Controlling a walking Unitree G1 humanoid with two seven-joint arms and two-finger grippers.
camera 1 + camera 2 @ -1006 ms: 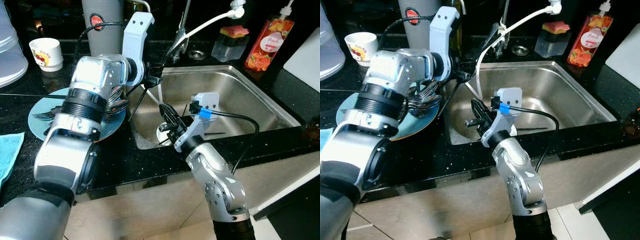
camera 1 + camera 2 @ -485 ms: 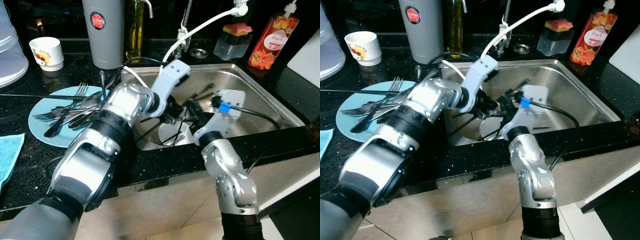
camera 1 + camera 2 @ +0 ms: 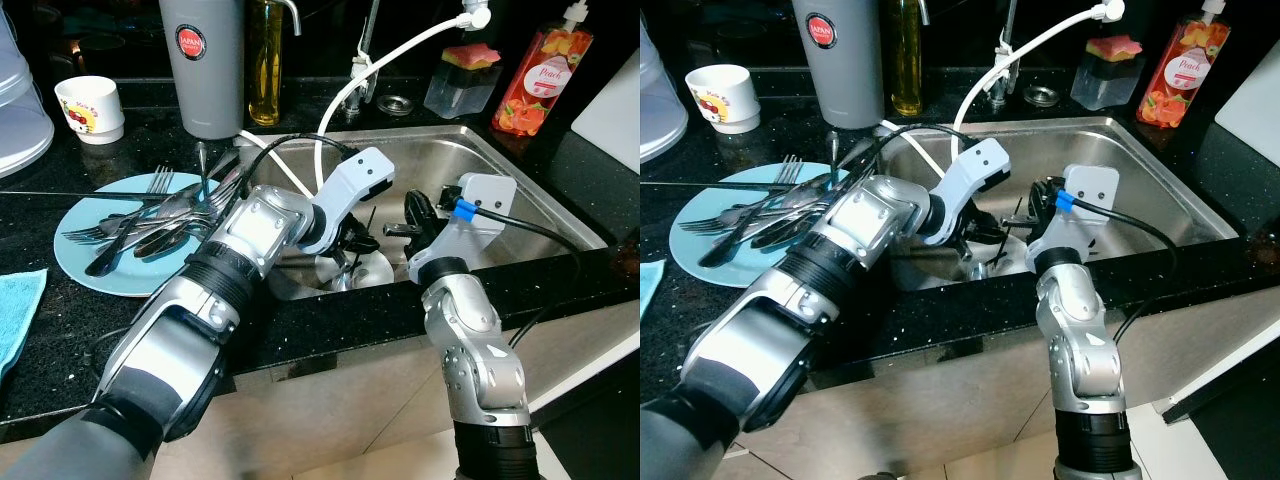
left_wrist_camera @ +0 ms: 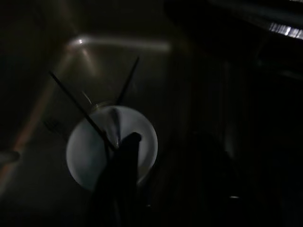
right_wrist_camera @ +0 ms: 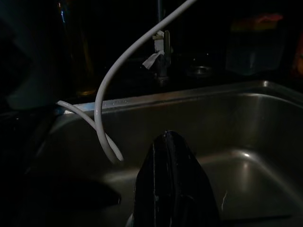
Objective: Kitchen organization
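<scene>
A small white dish (image 3: 352,272) lies on the bottom of the steel sink (image 3: 520,190), with thin dark sticks (image 4: 75,106) across it. My left arm reaches down into the sink, and its gripper (image 3: 350,245) hangs just above the dish; one black finger (image 4: 124,165) shows over the dish in the dark left wrist view. My right gripper (image 3: 415,215) hangs above the sink to the right of the dish, fingers (image 5: 170,184) pressed together and holding nothing. On the counter to the left, a light blue plate (image 3: 95,275) carries several forks and spoons (image 3: 150,215).
A grey flask (image 3: 203,65), an oil bottle (image 3: 265,60) and a white cup (image 3: 90,108) stand at the back left. A white hose (image 3: 400,50) arcs over the sink. A sponge box (image 3: 460,80) and a soap bottle (image 3: 530,85) stand at the back right. A teal cloth (image 3: 15,320) lies far left.
My left arm has swung from over the blue plate down into the sink, above the white dish. The right gripper has shifted rightwards above the sink.
</scene>
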